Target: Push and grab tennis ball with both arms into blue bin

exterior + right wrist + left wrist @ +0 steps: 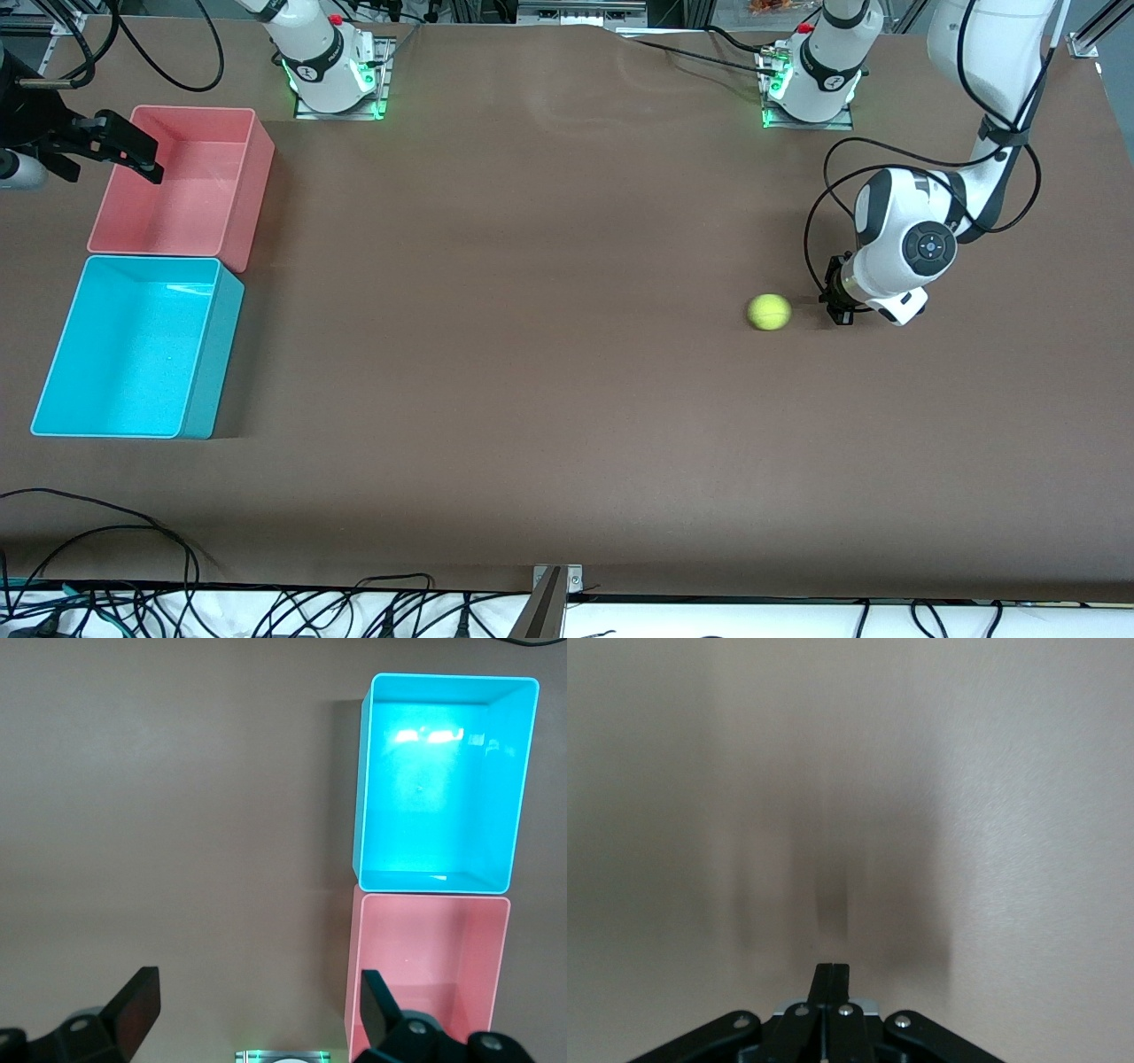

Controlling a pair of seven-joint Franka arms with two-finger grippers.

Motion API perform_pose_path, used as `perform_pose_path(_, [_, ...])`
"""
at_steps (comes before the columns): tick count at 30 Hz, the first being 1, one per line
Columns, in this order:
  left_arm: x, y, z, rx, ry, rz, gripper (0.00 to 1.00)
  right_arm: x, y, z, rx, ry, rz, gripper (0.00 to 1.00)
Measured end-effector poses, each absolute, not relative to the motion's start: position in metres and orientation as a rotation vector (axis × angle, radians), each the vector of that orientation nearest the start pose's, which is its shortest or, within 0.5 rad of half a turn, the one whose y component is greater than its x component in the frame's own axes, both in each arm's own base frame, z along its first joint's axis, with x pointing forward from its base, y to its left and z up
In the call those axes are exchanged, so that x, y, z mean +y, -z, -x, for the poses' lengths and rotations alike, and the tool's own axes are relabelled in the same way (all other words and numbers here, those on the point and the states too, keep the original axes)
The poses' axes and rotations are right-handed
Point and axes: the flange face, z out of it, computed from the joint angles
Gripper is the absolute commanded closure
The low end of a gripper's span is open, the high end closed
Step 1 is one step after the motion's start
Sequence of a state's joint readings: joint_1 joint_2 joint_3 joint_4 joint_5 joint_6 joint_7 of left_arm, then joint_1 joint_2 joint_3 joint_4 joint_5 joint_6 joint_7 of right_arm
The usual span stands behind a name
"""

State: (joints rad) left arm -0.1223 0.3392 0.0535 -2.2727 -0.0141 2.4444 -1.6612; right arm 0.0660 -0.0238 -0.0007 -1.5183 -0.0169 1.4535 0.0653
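Two end effectors: left (838, 306) pressed together beside tennis ball (768, 312); right (115, 151) spread over pink bin (252, 168).

No readable text, label, brand, number or sign appeared anywhere: the small dark marks on the arm bases were too small to read.

Left pincer (831, 979) seemingly closed; right pincer (257, 1005) agape.

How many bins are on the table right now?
2, side by side at the right arm's end of the table: the blue bin, nearer the front camera, and the pink-red bin, farther from it. Both look empty.
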Motion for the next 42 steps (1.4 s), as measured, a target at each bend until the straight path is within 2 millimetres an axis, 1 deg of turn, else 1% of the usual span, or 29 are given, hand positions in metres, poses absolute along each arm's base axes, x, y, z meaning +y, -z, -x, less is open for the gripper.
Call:
perform_pose_path(8, [-0.007, -0.215, -0.52, 2.331, 0.172, -2.283, 1.0, 0.034, -0.649, -0.535, 0.0, -0.083, 3.161, 0.0])
perform_pose_path(12, [0.0, -0.231, -0.531, 2.277, 0.186, -2.334, 1.0, 0.04, -0.642, -0.538, -0.02, -0.102, 3.17, 0.0])
perform_pose_path(16, [0.008, -0.26, -0.55, 2.195, 0.214, -2.412, 1.0, 0.051, -0.639, -0.539, -0.054, -0.109, 3.189, 0.0])
perform_pose_path(19, [0.014, -0.289, -0.567, 2.102, 0.226, -2.484, 1.0, 0.056, -0.639, -0.538, -0.071, -0.108, 3.192, 0.0])
perform_pose_path(22, [0.02, -0.319, -0.583, 1.984, 0.227, -2.564, 1.0, 0.057, -0.639, -0.538, -0.073, -0.109, 3.193, 0.0])
perform_pose_path(23, [0.026, -0.348, -0.595, 1.857, 0.229, -2.643, 1.0, 0.056, -0.638, -0.539, -0.071, -0.113, 3.193, 0.0])
perform_pose_path(25, [0.027, -0.354, -0.597, 1.824, 0.23, -2.664, 1.0, 0.056, -0.637, -0.539, -0.071, -0.116, 3.193, 0.0])
perform_pose_path(29, [0.028, -0.369, -0.601, 1.661, 0.248, -2.76, 1.0, 0.056, -0.635, -0.54, -0.071, -0.125, 3.193, 0.0])
perform_pose_path(35, [0.035, -0.417, -0.616, 1.339, 0.228, -2.901, 1.0, 0.055, -0.632, -0.541, -0.068, -0.138, 3.193, 0.0])
perform_pose_path(42, [0.044, -0.466, -0.627, 1.006, 0.171, -3.006, 1.0, 0.051, -0.626, -0.545, -0.053, -0.155, 3.193, 0.0])
